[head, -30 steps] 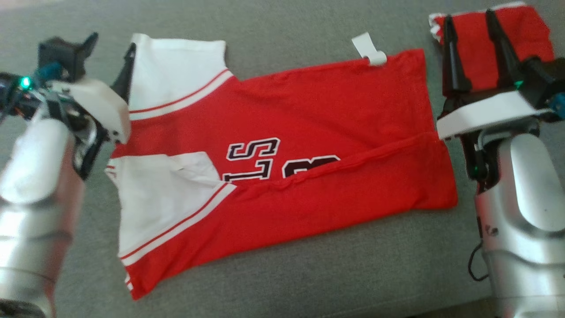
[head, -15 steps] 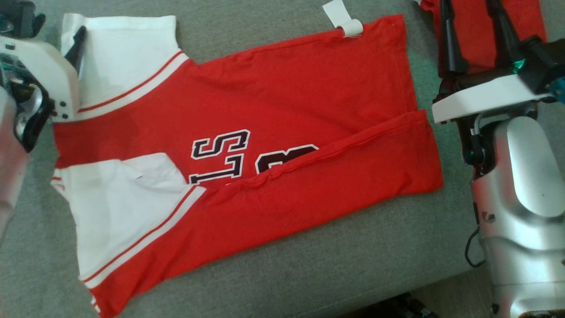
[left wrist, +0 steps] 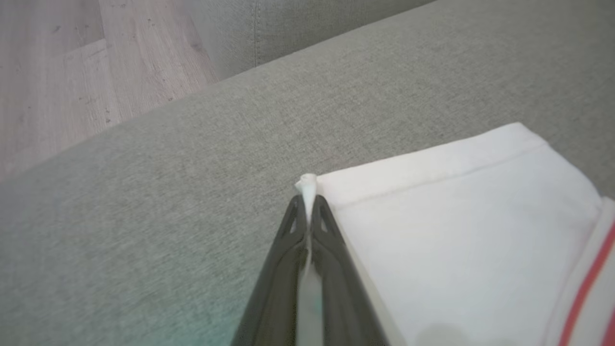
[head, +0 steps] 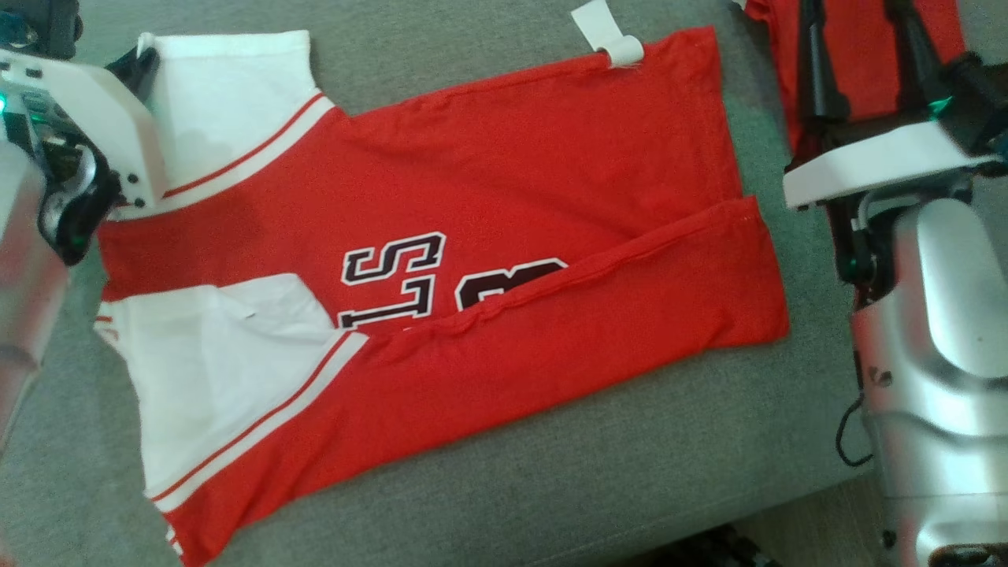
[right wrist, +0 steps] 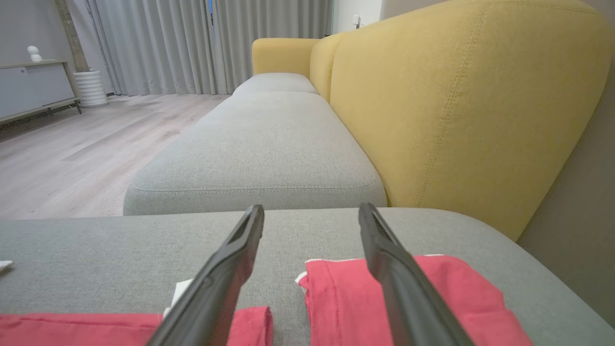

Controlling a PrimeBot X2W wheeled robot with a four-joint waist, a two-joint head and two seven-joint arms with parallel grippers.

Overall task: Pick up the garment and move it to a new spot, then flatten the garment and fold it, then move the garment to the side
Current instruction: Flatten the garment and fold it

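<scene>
While the red and white shirt (head: 472,197) lies spread across the grey sofa seat (head: 551,488), with its near long edge folded over, the far left corner of its white sleeve (left wrist: 456,216) is pinched between the closed fingers of the left hand (left wrist: 307,206). The right hand (right wrist: 311,209) is held with fingers apart at the far right, over a second red cloth (right wrist: 336,298).

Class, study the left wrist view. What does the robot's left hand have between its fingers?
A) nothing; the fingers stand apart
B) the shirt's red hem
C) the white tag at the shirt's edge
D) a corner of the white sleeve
D: the left hand is shut, and a tip of the white sleeve pokes out between its fingertips.
</scene>
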